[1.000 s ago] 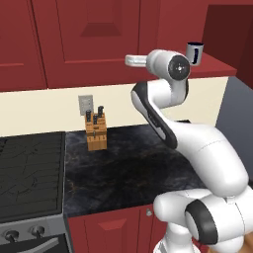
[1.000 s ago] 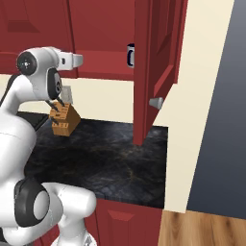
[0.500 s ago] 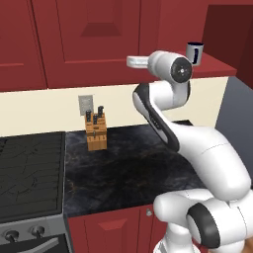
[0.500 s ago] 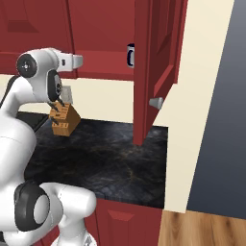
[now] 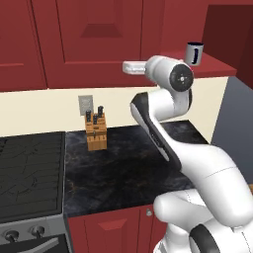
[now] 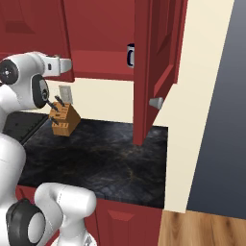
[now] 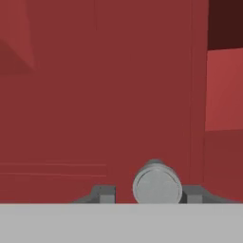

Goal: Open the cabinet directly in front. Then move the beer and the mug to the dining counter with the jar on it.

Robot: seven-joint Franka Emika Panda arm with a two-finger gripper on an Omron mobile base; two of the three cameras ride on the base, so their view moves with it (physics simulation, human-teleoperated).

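**Pulling the left door of the red wall cabinet open by its knob**

Facing the slightly open left door of the red raised-panel wall cabinet (image 7: pixel 95 95), the gripper (image 7: pixel 148 193) has its two dark finger tips standing either side of a round silver knob (image 7: pixel 157 184), one to each side and close by it. Whether the pads press on the knob cannot be told, so the grip itself is uncertain; the jaws stand partly closed around it, not wide.

In the left base view the white arm (image 5: pixel 163 108) rises from the lower right and its hand end (image 5: pixel 134 67) lies level against the lower edge of that slightly open door (image 5: pixel 99 44). To the gripper's right the cabinet's other door (image 6: pixel 153 62) stands swung open, edge-on in the right base view, with its own silver knob (image 6: pixel 156 102) low on its face.

Right of the gripper, on the red inner shelf (image 5: pixel 217 66) of the opened half, stands the small white-grey cylindrical mug (image 5: pixel 194 53), upright, with a dark handle; it shows again just past the open door's edge (image 6: pixel 130 54).

Below the gripper lies the black marbled stone bench (image 5: pixel 128 168). A wooden knife block (image 5: pixel 96 132) with dark handles stands on it near the back wall, beneath a pale wall socket (image 5: pixel 85 105). A dark stove top (image 5: pixel 29 173) adjoins the bench further left.
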